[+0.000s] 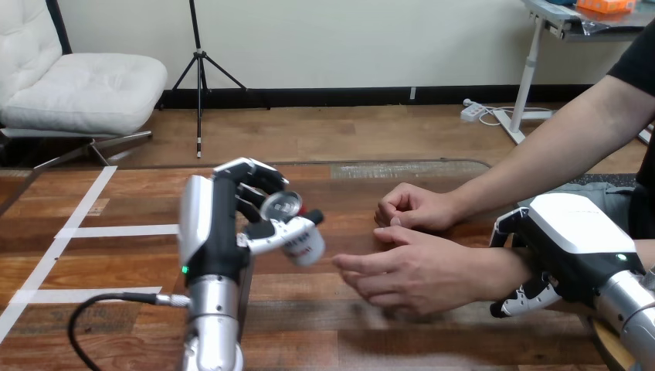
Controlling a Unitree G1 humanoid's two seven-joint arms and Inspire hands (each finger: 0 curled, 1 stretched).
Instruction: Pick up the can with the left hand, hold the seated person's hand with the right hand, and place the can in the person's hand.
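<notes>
Left robot hand (210, 232) grips the can (306, 246); right robot hand (575, 239) clasps the person's wrist (500, 272)

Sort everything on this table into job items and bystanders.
Job: can, gripped in the left hand; person's open hand; right hand, curled round the person's wrist.
Lying about: person's curled hand; white tape strips on the table.

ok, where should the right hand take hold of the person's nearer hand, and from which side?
At the wrist, coming in from the view's right. The person's nearer hand has its fingers stretched left toward the can in the left hand, so those should stay free to receive it. The right hand sits there now, fingers curled round the wrist.
</notes>
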